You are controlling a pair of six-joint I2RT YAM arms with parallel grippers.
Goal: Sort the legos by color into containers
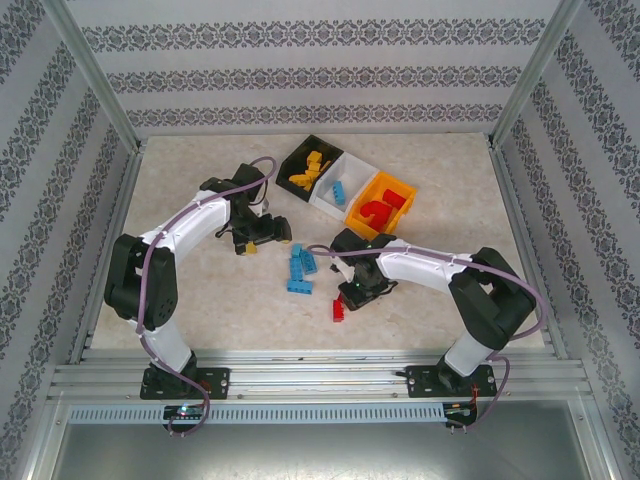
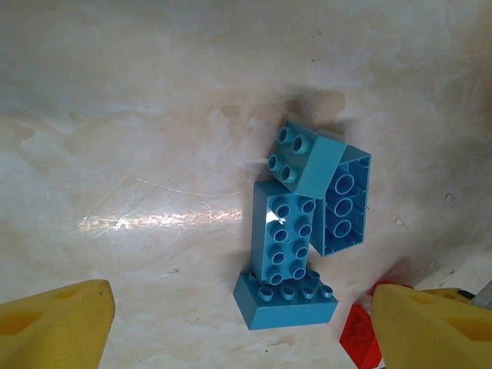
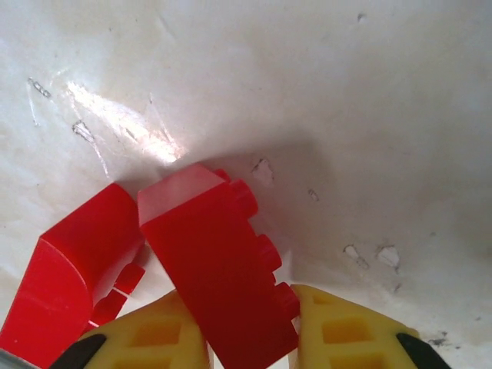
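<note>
Red brick [image 3: 215,261] is pinched tight in my right gripper [image 3: 250,327], down on the table [image 3: 346,115] beside another red one [image 3: 69,269]. I should lift it straight up, slowly. Left gripper [image 2: 244,324] hangs wide open.

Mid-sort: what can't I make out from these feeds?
Right wrist: the right pincer hides the lower end of its red brick; the bottom edge crops it.
Left wrist: a red piece, behind a finger and cropped.
Top view: yellow bricks in the black bin, too small to count.
</note>
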